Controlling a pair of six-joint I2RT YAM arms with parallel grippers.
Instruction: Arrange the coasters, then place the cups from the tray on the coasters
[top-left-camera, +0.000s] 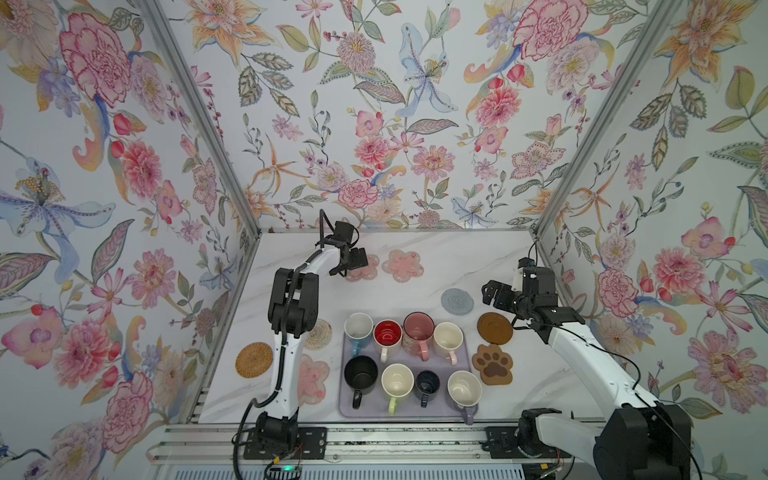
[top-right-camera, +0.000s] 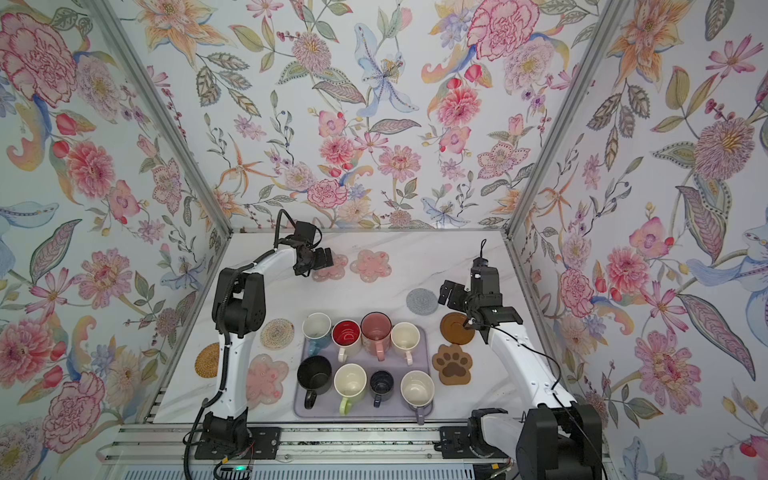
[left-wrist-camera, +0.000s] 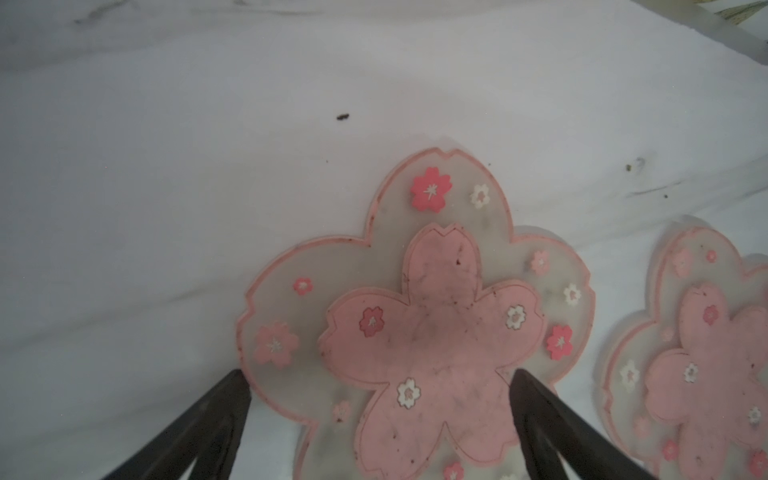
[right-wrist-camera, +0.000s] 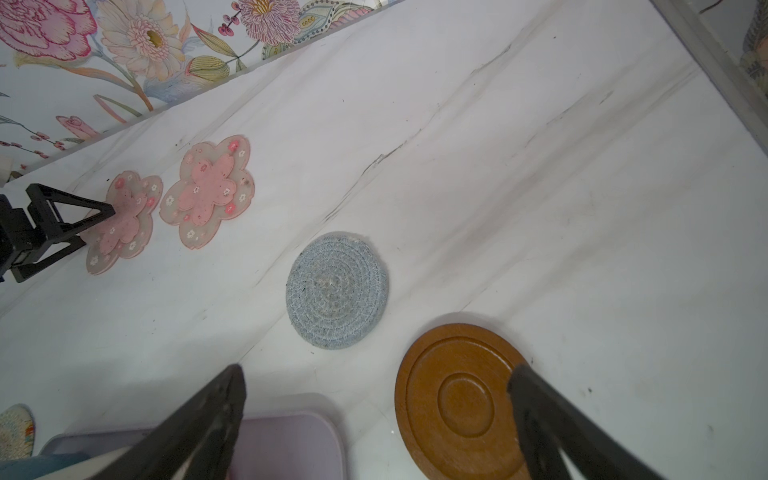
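Several cups, among them a black one (top-left-camera: 360, 371) and a pink one (top-left-camera: 418, 326), stand on the lavender tray (top-left-camera: 374, 411). Coasters lie around it. Two pink flowers (top-left-camera: 403, 264) are at the back and a third (top-left-camera: 313, 378) is left of the tray. Woven rounds are grey-blue (top-left-camera: 457, 301), beige (top-left-camera: 318, 333) and tan (top-left-camera: 254, 360). To the tray's right are a brown disc (top-left-camera: 494, 328) and a paw-print (top-left-camera: 493, 364). My left gripper (left-wrist-camera: 378, 374) is open just over the back-left flower coaster (left-wrist-camera: 432, 332). My right gripper (right-wrist-camera: 378, 369) hangs open between the grey-blue round (right-wrist-camera: 336, 291) and the brown disc (right-wrist-camera: 461, 399).
Floral walls with metal corner posts (top-left-camera: 232, 195) close in the marble table (top-left-camera: 415, 245) at the back and both sides. A metal rail (top-left-camera: 395, 444) runs along the front and carries both arm bases. The left arm's upright link (top-left-camera: 286, 353) partly covers the beige and pink coasters.
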